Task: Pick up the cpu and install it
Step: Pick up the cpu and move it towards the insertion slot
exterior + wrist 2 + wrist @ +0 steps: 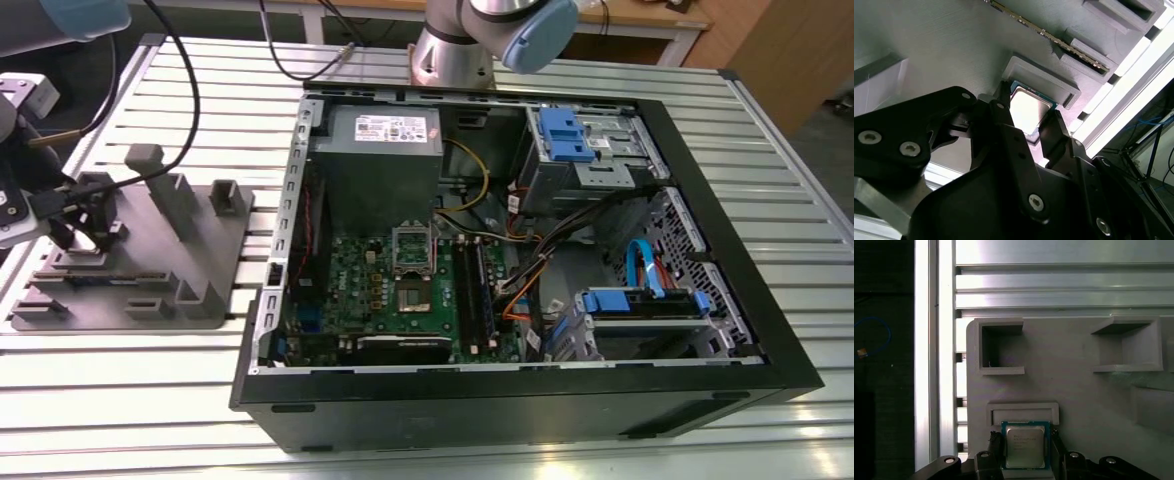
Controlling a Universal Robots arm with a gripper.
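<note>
The cpu, at the fixture's edge, is flanked by the gripper, not yet lifted; the jaws are clamped on it.

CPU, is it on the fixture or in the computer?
The CPU lies flat on the fixture beside a raised block, gripper at it.

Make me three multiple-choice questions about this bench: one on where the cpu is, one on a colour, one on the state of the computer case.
1. Where is the cpu? A on the floor; B on the grey fixture, at the end effector; C in a person's hand.
2. The plastic drive brackets are: A red; B yellow; C blue.
3. The computer case is: A side open, motherboard exposed; B closed; C wrapped.
Answers: B, both wrist views show it there; C, blue in the exterior view; A, its inside is visible.
</note>
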